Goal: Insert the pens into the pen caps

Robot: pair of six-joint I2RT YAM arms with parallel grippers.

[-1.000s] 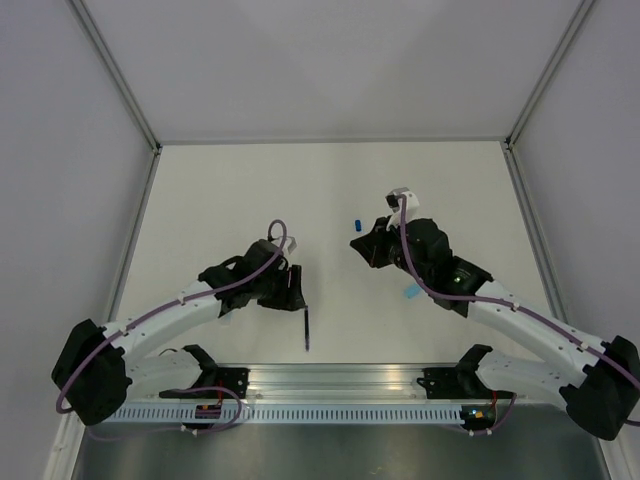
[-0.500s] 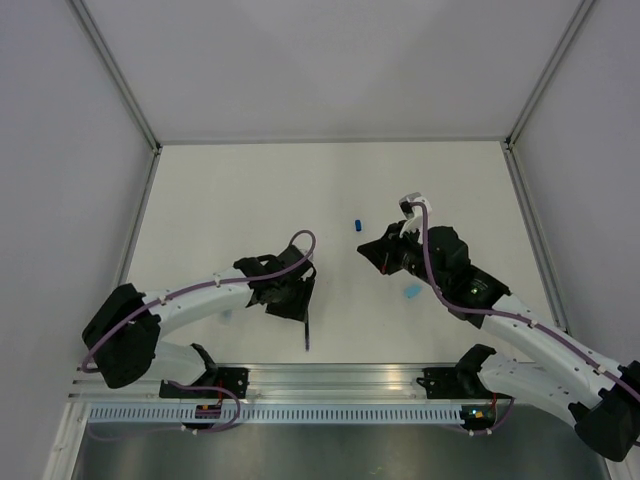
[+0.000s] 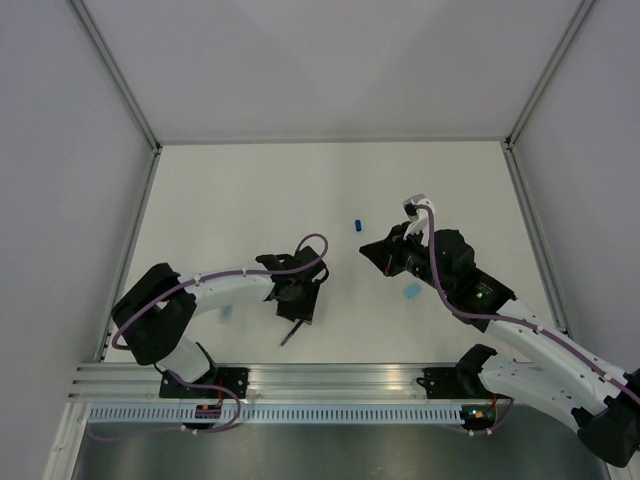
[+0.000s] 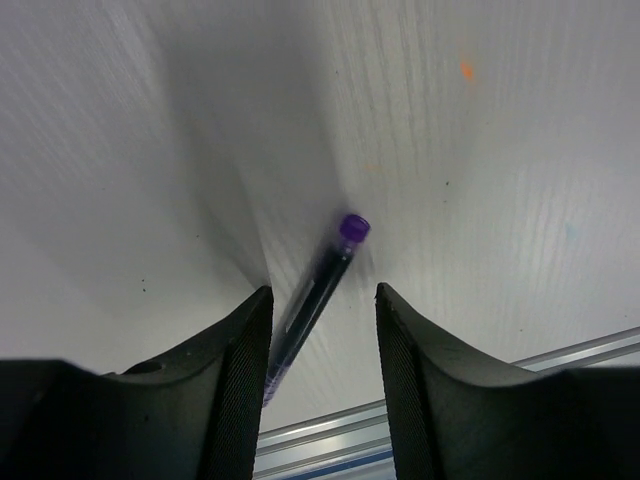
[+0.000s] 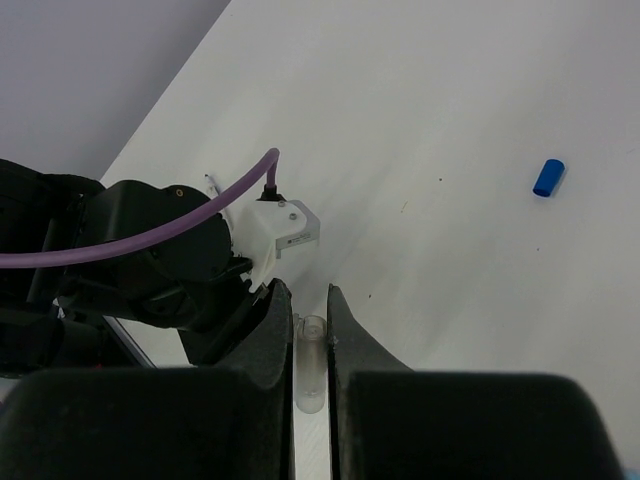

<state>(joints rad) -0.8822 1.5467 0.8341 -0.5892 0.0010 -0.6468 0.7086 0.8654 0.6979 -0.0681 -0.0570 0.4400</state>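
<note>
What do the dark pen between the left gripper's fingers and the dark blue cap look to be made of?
The dark pen is probably plastic. Its slim barrel is smooth with a faint sheen along it, and its end is a purple piece. The dark blue cap is likely moulded plastic too, being opaque, evenly coloured and smooth-sided. It is too small to tell more.

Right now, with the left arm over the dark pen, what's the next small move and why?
Probably close the left fingers on the dark pen: it lies on the table between them, fingers apart either side, not yet gripping. The right fingers hold the pale pen.
</note>
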